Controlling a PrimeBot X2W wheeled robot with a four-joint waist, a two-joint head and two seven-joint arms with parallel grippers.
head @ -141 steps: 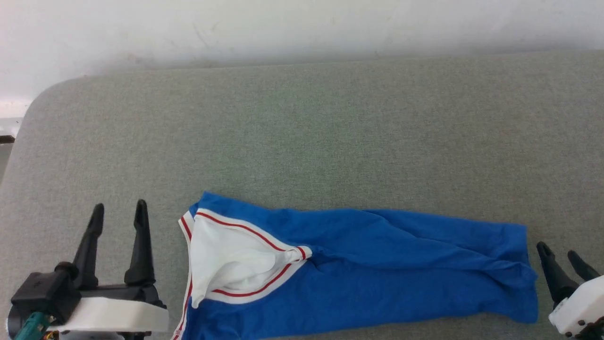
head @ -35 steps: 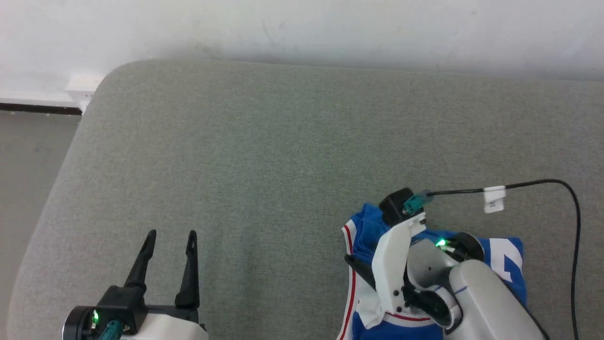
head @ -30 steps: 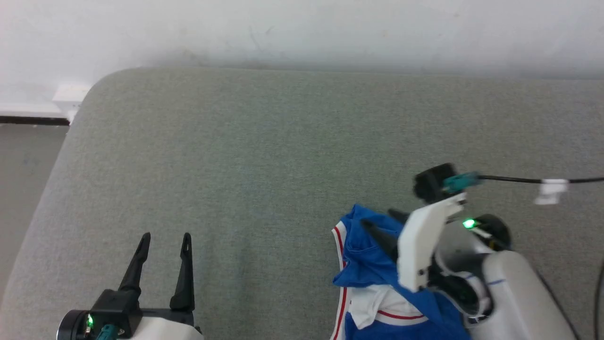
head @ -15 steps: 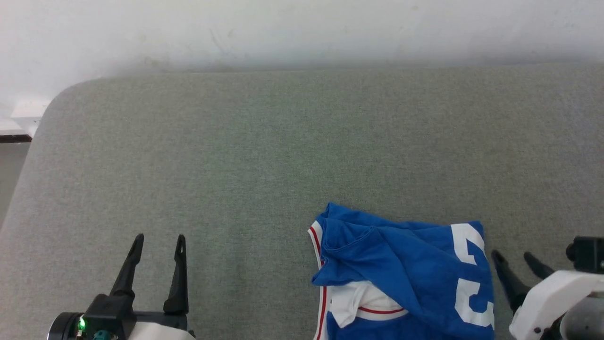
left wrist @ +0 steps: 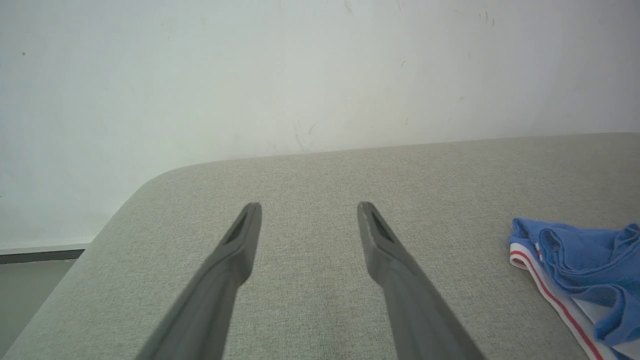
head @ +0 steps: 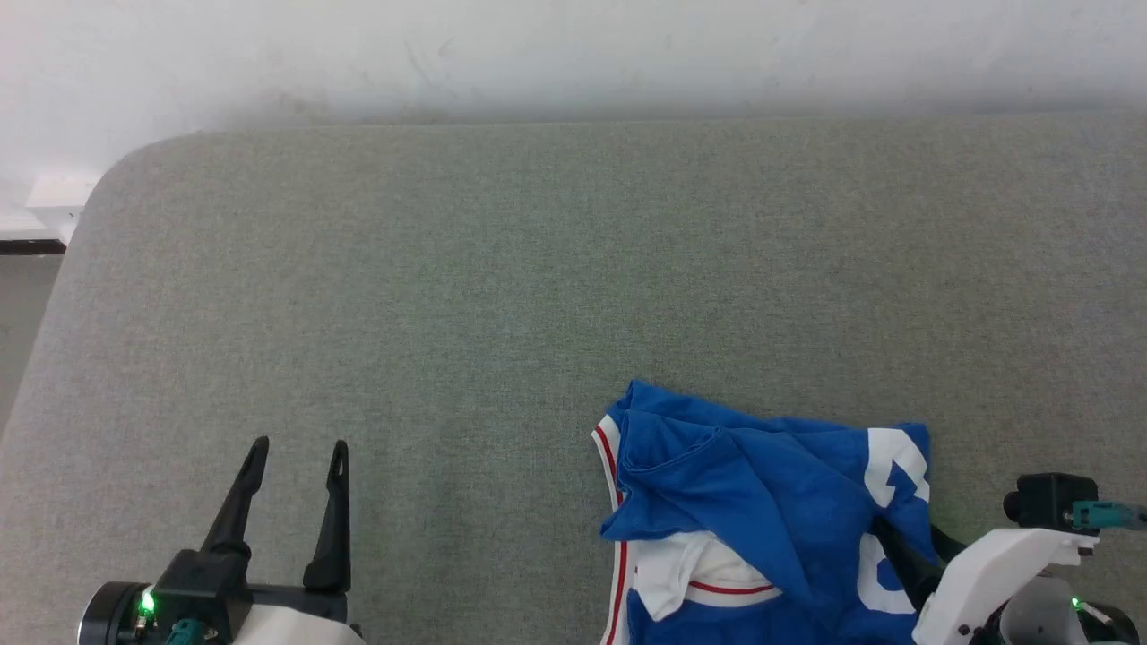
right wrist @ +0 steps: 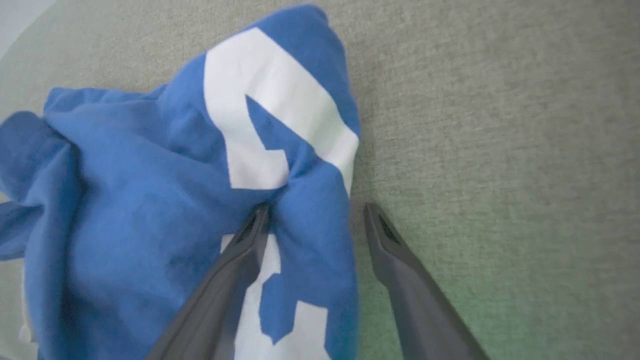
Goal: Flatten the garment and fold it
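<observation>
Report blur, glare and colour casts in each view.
Head view: even soft light, sharp garment, washed-out wall. Left wrist view: left gripper soft toward the bottom edge. Right wrist view: right gripper blurred low down, green tint on the cushion.

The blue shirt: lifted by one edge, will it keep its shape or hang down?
Probably it hangs limp: the shirt lies in soft crumpled folds. It is likely light, as thin cloth bunches inside the open right gripper. Pushed, it would probably wrinkle, not slide, on the woven grey cushion.
</observation>
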